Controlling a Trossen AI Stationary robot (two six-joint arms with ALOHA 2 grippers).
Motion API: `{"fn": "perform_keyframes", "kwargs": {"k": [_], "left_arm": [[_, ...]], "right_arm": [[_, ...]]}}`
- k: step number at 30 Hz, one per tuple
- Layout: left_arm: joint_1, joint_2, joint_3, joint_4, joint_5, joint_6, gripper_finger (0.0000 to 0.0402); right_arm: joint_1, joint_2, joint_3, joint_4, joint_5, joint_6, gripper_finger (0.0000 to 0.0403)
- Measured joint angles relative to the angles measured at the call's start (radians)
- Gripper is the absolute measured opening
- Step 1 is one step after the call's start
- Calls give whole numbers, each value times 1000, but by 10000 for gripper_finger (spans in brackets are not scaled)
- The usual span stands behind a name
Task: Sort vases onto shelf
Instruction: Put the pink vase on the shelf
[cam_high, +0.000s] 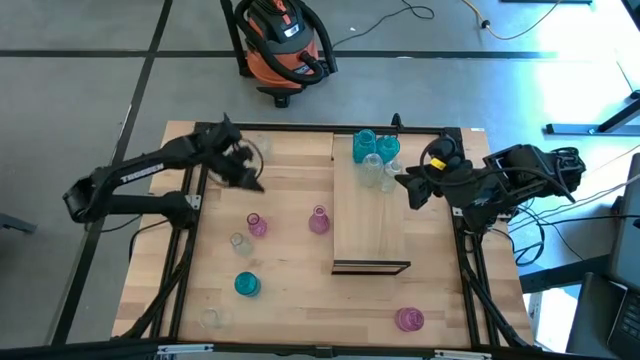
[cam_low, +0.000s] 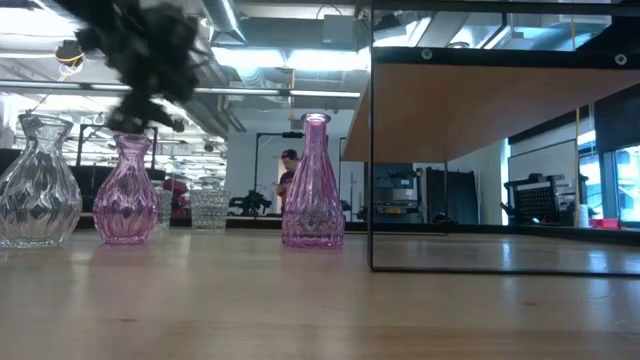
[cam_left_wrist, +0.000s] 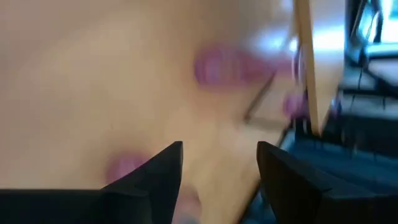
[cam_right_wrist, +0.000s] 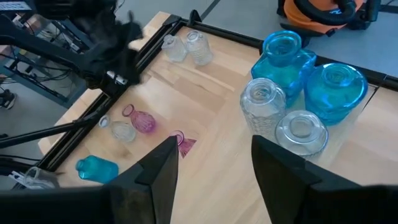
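The shelf (cam_high: 370, 225), a light-wood board on a black frame (cam_low: 480, 100), stands right of the table's middle. At its far end stand two teal vases (cam_right_wrist: 283, 53) (cam_right_wrist: 339, 90) and two clear ones (cam_right_wrist: 264, 102) (cam_right_wrist: 301, 130). On the table to its left stand two pink vases (cam_high: 256, 225) (cam_high: 319, 220), a clear one (cam_high: 240, 243) and a teal one (cam_high: 246, 285). Another pink vase (cam_high: 409, 319) stands near the front right. My left gripper (cam_high: 252, 180) (cam_left_wrist: 221, 149) hovers open over the far left, holding nothing. My right gripper (cam_high: 408, 190) (cam_right_wrist: 214, 143) is open above the shelf's right edge.
Two more clear vases (cam_right_wrist: 186, 46) stand by the table's far left corner, and one (cam_high: 210, 318) near the front left. An orange and black vacuum cleaner (cam_high: 285, 40) sits on the floor beyond the far edge. Bare wood lies along the table's front.
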Motion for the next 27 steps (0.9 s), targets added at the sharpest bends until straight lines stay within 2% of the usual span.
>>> {"fn": "perform_keyframes", "kwargs": {"k": [4, 6, 9, 13, 23, 27], "left_arm": [[-179, -75, 66, -205, -213, -55, 198], [-253, -90, 87, -253, -301, -100, 198], [-341, -92, 92, -252, -349, -159, 198], [-425, -22, 91, -287, -440, -195, 198], [-509, 187, 91, -226, -515, -177, 192], [-533, 254, 91, -218, -521, -156, 157]], "right_arm": [[0, 0, 0, -8, 0, -6, 184], [0, 0, 0, -10, 0, -10, 184], [0, 0, 0, -10, 0, -32, 184], [0, 0, 0, -10, 0, -55, 184], [0, 0, 0, -6, -39, -54, 184], [0, 0, 0, -6, -68, -52, 184]]}}
